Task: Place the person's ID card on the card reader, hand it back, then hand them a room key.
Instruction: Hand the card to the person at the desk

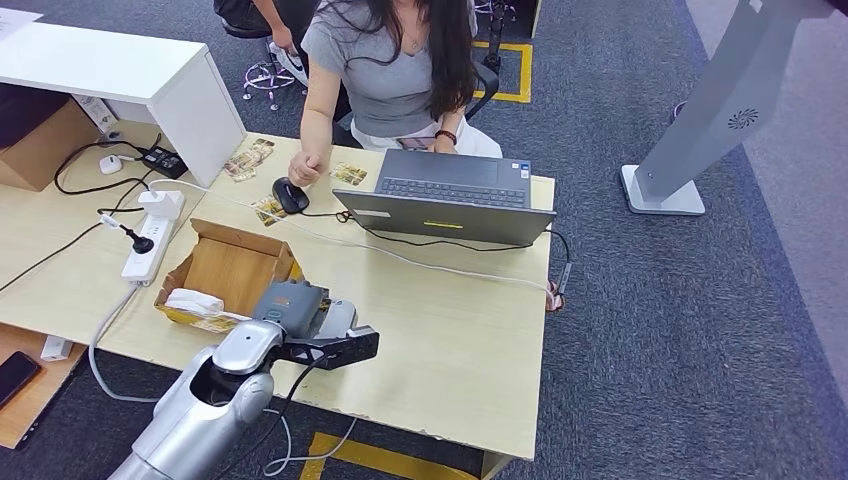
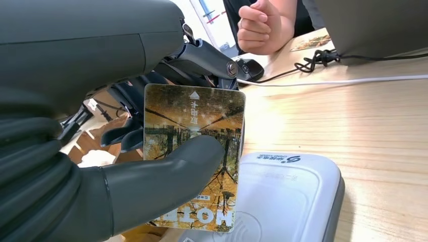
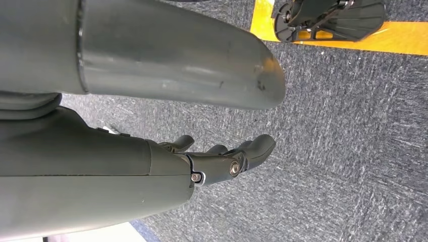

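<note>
- While its thumb presses the face of the card (image 2: 194, 151) and the darker fingers (image 2: 126, 136) back it from behind, the left hand (image 2: 151, 166) holds the card clamped, upright, just above the reader (image 2: 292, 196).
- The card carries an autumn tree picture and pale lettering; its lower edge hangs over the near end of the reader, and I cannot tell whether the two touch.
- The reader is a flat white box with rounded corners and a small blue logo, lying on the pale wood worktop (image 2: 383, 131).
- In the head view the left hand (image 1: 318, 322) sits near the front of the worktop (image 1: 440, 330), just beside an open cardboard box (image 1: 228, 270).
- Beyond it a white cable (image 1: 400, 255) crosses the worktop, and a grey laptop (image 1: 450, 195) stands open at the far edge.
- A person (image 1: 395, 70) in a grey top sits behind the laptop, one hand in a loose fist just off a black mouse (image 1: 290, 195); several more cards (image 1: 248, 160) lie near it.
- To the left a white power strip (image 1: 150, 245) lies with plugs in it.
- The right hand (image 3: 222, 159) hangs over grey carpet (image 3: 353, 151), fingers apart and lightly bent, holding nothing.
</note>
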